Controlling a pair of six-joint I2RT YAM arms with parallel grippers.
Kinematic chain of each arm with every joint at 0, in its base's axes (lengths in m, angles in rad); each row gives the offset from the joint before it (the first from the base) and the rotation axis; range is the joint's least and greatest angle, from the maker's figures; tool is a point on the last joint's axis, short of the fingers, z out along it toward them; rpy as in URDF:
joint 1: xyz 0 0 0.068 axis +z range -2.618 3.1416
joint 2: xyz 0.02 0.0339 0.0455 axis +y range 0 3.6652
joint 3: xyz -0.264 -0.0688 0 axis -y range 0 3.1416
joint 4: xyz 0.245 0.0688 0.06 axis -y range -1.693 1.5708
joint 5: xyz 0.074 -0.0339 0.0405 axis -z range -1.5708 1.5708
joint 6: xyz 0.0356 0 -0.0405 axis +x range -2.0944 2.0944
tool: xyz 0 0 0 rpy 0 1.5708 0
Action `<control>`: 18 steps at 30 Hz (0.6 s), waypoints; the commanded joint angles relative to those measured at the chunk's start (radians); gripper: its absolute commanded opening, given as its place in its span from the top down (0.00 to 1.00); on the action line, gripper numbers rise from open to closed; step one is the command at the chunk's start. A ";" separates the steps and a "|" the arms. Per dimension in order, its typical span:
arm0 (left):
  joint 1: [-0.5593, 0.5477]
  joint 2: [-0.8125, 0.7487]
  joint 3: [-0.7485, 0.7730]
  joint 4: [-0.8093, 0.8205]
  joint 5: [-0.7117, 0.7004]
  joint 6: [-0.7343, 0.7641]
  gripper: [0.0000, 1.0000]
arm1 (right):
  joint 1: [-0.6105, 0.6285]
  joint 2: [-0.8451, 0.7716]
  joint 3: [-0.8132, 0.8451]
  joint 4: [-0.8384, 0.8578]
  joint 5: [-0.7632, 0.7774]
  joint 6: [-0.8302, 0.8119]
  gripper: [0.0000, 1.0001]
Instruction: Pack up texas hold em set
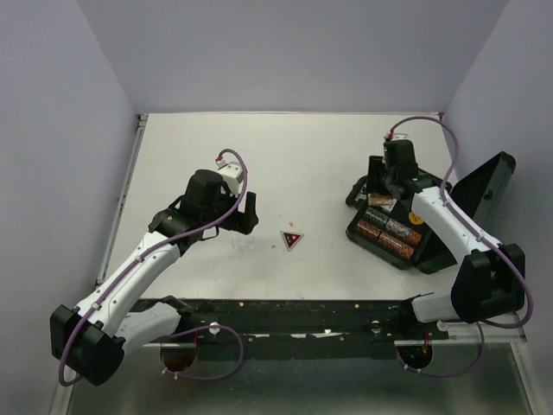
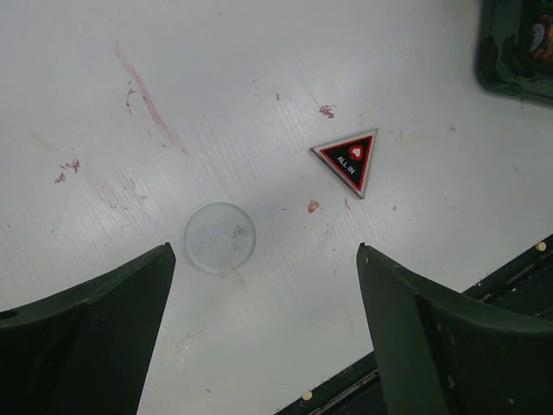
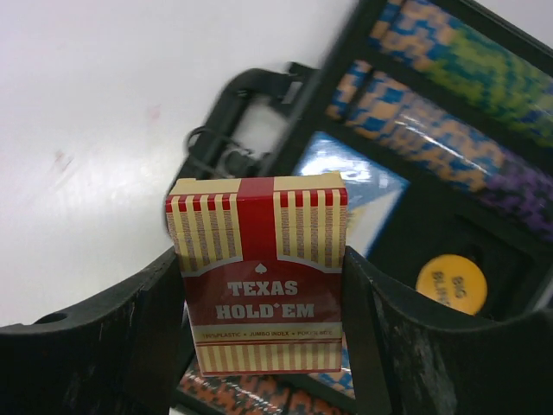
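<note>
The black hinged case (image 1: 429, 257) lies open at the table's right, lid (image 1: 484, 186) leaning back. My right gripper (image 3: 262, 258) is shut on the red card box (image 3: 259, 303), holding it upright just above the case (image 3: 432, 225). Below it lie the blue card box (image 3: 367, 186), chip rows (image 3: 449, 138) and an orange marker (image 3: 451, 284). My left gripper (image 2: 263, 251) hangs open over the table's middle. A clear round marker (image 2: 220, 238) lies just ahead of its left finger. The triangular red-black marker (image 2: 350, 158) lies farther ahead to the right.
A black rail (image 1: 285, 311) runs along the table's near edge. Red smears (image 2: 147, 95) mark the white table (image 1: 259, 156). Grey walls close in the back and both sides. A corner of the case (image 2: 518, 43) shows at the left wrist view's top right.
</note>
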 commanded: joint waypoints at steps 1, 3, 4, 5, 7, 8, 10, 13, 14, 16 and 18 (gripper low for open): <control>-0.001 -0.039 -0.012 0.027 0.038 -0.008 0.06 | -0.160 -0.022 -0.008 -0.071 0.038 0.180 0.99; -0.001 -0.046 -0.013 0.032 0.038 -0.008 0.05 | -0.217 -0.016 -0.028 -0.076 0.049 0.183 0.99; -0.001 -0.048 -0.015 0.032 0.040 -0.008 0.05 | -0.248 -0.015 -0.038 -0.078 0.049 0.174 0.99; -0.001 -0.050 -0.015 0.033 0.038 -0.008 0.05 | -0.283 -0.016 -0.047 -0.079 0.049 0.166 0.99; -0.001 -0.053 -0.018 0.038 0.046 -0.011 0.05 | -0.349 -0.019 -0.062 -0.076 0.038 0.145 0.99; -0.001 -0.054 -0.018 0.038 0.051 -0.012 0.06 | -0.373 -0.021 -0.067 -0.076 0.039 0.138 0.99; -0.001 -0.053 -0.020 0.041 0.058 -0.014 0.06 | -0.409 -0.022 -0.074 -0.075 0.056 0.118 0.99; -0.001 -0.053 -0.018 0.041 0.066 -0.015 0.05 | -0.443 -0.001 -0.081 -0.071 0.055 0.100 0.99; -0.001 -0.051 -0.018 0.043 0.066 -0.015 0.05 | -0.452 0.011 -0.084 -0.070 0.050 0.097 0.99; -0.001 -0.051 -0.018 0.041 0.065 -0.014 0.05 | -0.461 0.036 -0.090 -0.061 0.059 0.095 0.99; -0.001 -0.053 -0.018 0.040 0.060 -0.014 0.06 | -0.470 0.060 -0.091 -0.052 0.058 0.103 0.99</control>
